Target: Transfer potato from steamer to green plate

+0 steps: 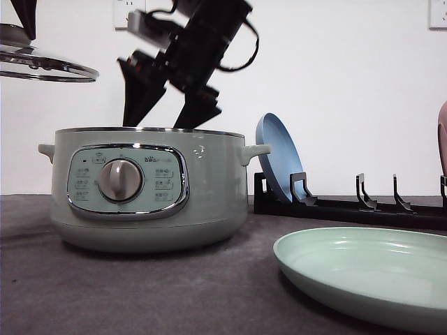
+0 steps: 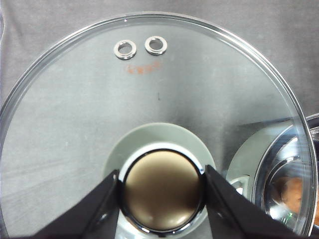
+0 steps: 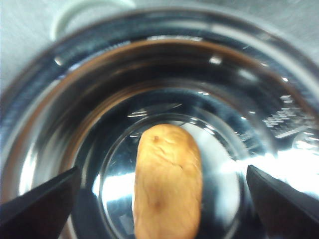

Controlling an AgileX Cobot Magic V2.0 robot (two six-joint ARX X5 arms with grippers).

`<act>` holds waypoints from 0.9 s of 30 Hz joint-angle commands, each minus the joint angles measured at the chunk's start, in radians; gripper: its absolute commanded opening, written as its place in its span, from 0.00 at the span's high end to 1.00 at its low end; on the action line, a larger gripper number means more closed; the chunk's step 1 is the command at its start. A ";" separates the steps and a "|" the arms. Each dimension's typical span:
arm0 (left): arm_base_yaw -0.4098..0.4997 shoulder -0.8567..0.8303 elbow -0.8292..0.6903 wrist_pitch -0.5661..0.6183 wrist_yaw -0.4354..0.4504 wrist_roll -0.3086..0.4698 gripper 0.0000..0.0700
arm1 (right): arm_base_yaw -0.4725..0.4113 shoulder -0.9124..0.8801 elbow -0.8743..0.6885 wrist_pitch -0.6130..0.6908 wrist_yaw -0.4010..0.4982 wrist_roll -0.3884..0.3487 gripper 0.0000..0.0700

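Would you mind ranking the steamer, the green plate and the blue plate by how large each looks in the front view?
1. The steamer looks largest.
2. The green plate comes next, though it lies nearest the camera and is cut off by the frame's edge, so its rank is unsure.
3. The blue plate, standing on edge in the rack, looks smallest.

White wall (image 1: 349, 77) behind — plain, evenly lit. Two pale outlet plates high up, one (image 1: 129, 12) left, one (image 1: 438, 12) at the right edge. Dark grey cloth-covered tabletop (image 1: 140, 293) — soft shadows.
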 commanded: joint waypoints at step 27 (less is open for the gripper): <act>0.003 -0.023 0.051 0.032 0.003 -0.003 1.00 | 0.009 0.153 0.029 0.039 0.014 -0.025 0.41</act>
